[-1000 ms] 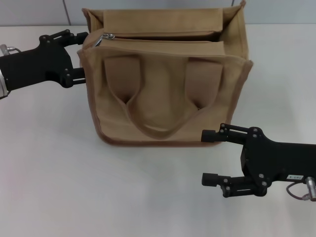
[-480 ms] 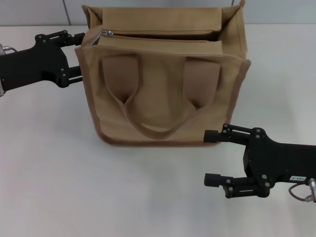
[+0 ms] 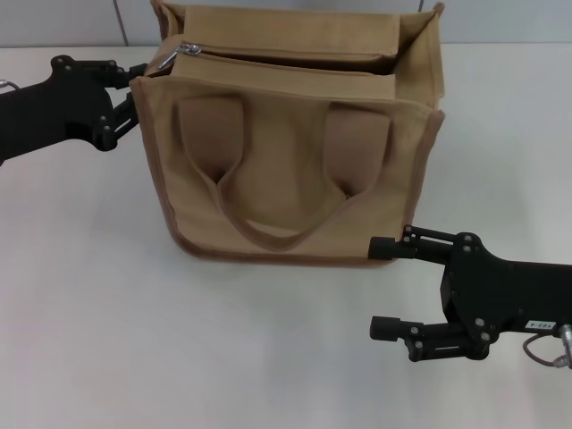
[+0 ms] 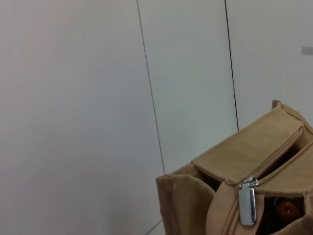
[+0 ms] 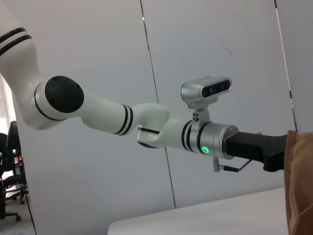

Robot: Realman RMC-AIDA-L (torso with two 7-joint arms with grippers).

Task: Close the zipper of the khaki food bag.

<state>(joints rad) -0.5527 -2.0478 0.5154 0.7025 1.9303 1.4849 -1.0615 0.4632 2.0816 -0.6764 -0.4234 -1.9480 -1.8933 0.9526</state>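
The khaki food bag [image 3: 286,170] stands upright in the middle of the table, handles hanging down its front. Its zipper [image 3: 286,59] is open along the top, with the silver slider [image 3: 183,49] at the bag's left end. My left gripper [image 3: 132,82] is at the bag's upper left corner, fingers drawn in on the end wall, tips partly hidden. In the left wrist view the slider [image 4: 248,205] hangs at the bag's [image 4: 186,198] end, with an orange item [image 4: 286,209] inside. My right gripper [image 3: 375,286] is open and empty by the bag's front right bottom corner.
The white table [image 3: 107,304] has free room to the left of and in front of the bag. A grey panelled wall [image 3: 71,22] runs behind it. The right wrist view shows my left arm [image 5: 146,127] reaching to the bag's edge [image 5: 299,191].
My left gripper's fingers have drawn together at the bag's left end and pulled back left. The bag's upper left corner and slider have shifted up and left. The right gripper barely moved.
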